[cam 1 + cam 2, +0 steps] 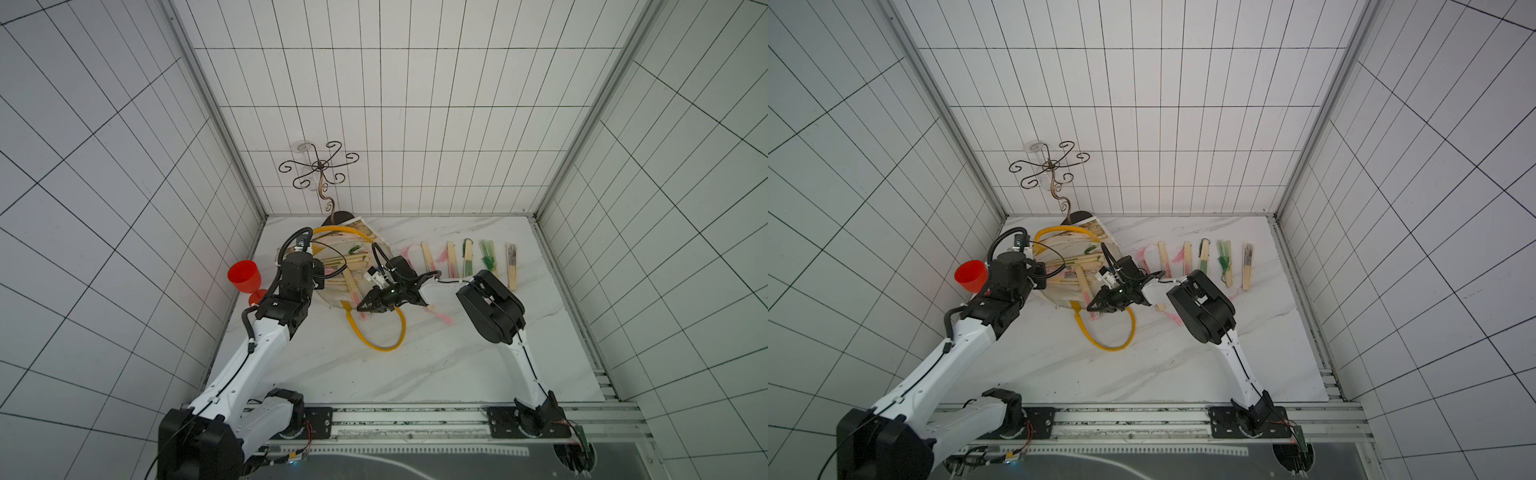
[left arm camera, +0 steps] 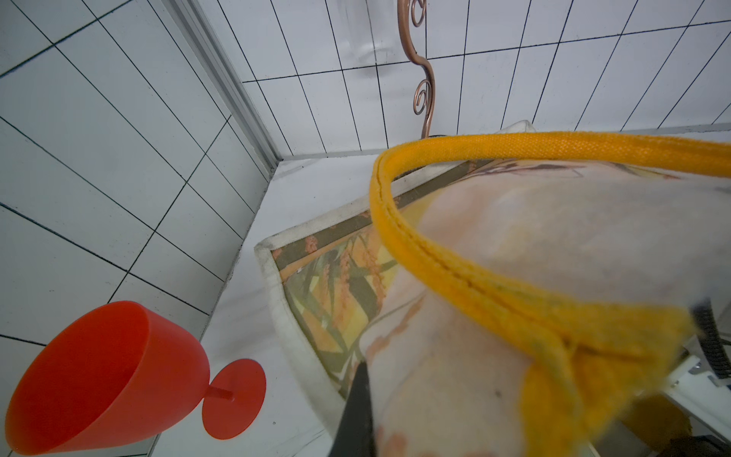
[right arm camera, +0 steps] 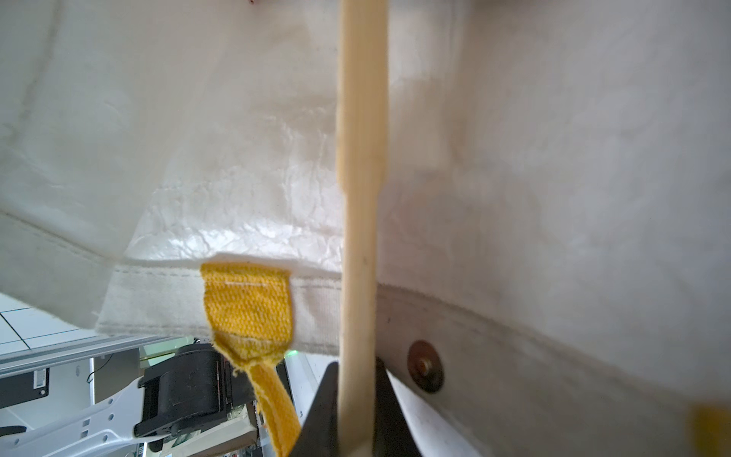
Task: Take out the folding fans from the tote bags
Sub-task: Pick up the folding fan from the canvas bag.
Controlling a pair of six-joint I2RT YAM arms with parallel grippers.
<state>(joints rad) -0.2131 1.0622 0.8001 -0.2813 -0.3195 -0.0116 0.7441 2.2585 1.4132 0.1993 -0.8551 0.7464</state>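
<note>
Both are closed: left end effector [image 1: 321, 277] pinches the bag [image 2: 494, 245] rim, right end effector [image 3: 358, 415] clamps a fan [image 3: 362, 158] at its mouth.

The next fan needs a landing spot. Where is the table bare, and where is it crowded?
Bare: the marble stretch between the yellow handle loop and the front rail, and the near corner outside the right arm. Crowded: the back, with the tote bag and the row of fans.
</note>
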